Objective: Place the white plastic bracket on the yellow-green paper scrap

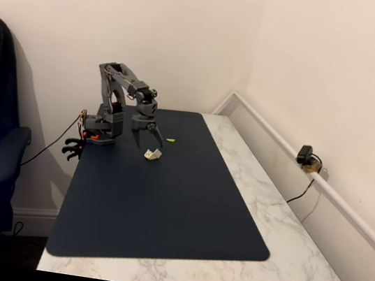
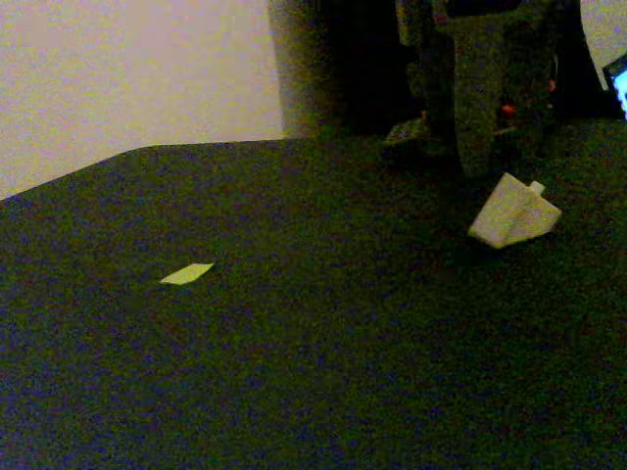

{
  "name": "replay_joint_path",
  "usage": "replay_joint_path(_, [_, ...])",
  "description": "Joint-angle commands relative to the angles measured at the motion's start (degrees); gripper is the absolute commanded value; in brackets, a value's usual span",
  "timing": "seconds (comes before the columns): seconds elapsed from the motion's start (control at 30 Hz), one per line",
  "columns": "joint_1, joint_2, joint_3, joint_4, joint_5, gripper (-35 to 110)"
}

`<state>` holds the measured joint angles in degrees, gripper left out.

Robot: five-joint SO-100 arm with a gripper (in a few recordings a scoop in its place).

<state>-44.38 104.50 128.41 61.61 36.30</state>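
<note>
Your gripper point(image 1: 146, 142) hangs with jaws spread wide, just above the white plastic bracket point(image 1: 153, 154), which lies free on the dark mat point(image 1: 163, 207). The yellow-green paper scrap point(image 2: 186, 274) lies flat nearby, apart from the bracket, its long axis running left-right.

Grey arm point(image 1: 120, 95) with orange-red fittings, black cable and pointed fingers point(image 1: 138, 138).

High corner view; low mat-level close-up
</note>
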Motion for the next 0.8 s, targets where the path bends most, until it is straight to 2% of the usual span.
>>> replay_joint_path(0.0, [0.4, -0.9, -1.0, -0.9, -1.1, 42])
replay_joint_path(0.63, [2.9, -14.3, -11.0, 0.5, -6.7, 39])
replay_joint_path(0.77, [3.8, -14.4, -11.1, 0.6, -6.4, 25])
